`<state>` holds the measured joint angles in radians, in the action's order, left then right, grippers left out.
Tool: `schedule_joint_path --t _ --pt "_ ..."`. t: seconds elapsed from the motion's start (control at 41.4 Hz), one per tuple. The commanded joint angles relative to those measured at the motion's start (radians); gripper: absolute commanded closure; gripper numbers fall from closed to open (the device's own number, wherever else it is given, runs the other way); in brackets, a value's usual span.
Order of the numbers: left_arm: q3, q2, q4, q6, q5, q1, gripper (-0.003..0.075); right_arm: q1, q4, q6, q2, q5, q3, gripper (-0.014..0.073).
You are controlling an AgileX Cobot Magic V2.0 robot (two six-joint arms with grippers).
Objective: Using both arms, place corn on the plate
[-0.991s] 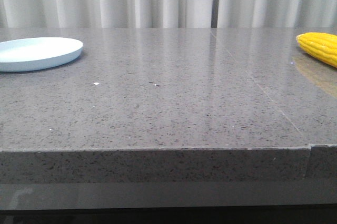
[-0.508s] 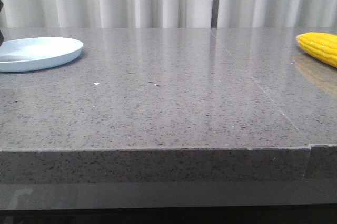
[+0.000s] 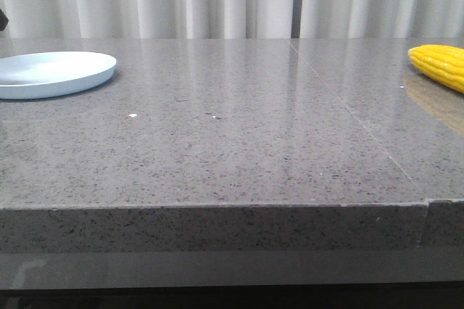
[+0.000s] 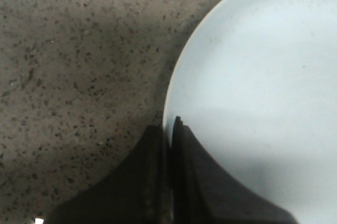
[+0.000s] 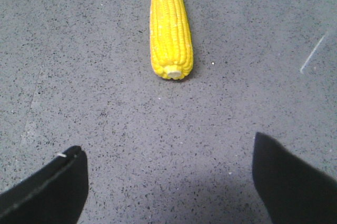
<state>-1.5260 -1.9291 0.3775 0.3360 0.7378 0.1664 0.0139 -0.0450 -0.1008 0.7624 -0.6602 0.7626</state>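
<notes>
Barely begun. Bright yellow kernelled corn cob lying on the speckled grey stone table, ahead of the wide-spread right gripper, untouched. Left gripper pinched on the rim of the empty round pale-blue plate. Grasp, carry, placement all remaining.

Yellow corn, pale-blue plate, grey speckled table.

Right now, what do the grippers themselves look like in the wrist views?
Both are plain dark black. The left gripper shows two smooth, slightly glossy fingers that widen toward the base and taper to narrow tips. The right gripper shows two matte, blocky fingers with angled edges; one has a tiny pale fleck at its tip. No cables, labels or markings are visible on either.
</notes>
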Motion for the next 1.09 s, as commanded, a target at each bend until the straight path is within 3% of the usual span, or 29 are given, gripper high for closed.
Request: schedule_joint_path --t 0.0,0.314,0.484,0.725,1.064 --pt "-0.036 0.067 0.043 -0.002 -0.012 -0.010 0.0740 -0.003 -0.016 0.011 0.001 0.073 0.033 -0.0061" --pt "-0.158 0.107 0.082 -0.002 0.073 -0.138 0.0741 -0.003 -0.016 0.011 0.001 0.073 0.033 -0.0061" --pt "-0.170 0.107 0.189 -0.002 0.044 -0.235 0.0741 -0.003 -0.016 0.011 0.001 0.073 0.033 -0.0061" --pt "-0.170 0.074 0.198 -0.002 -0.012 -0.370 0.0741 -0.003 -0.016 0.011 0.001 0.073 0.033 -0.0061" --pt "-0.170 0.000 0.193 -0.002 -0.006 -0.446 0.0740 -0.003 -0.016 0.011 0.001 0.073 0.033 -0.0061"
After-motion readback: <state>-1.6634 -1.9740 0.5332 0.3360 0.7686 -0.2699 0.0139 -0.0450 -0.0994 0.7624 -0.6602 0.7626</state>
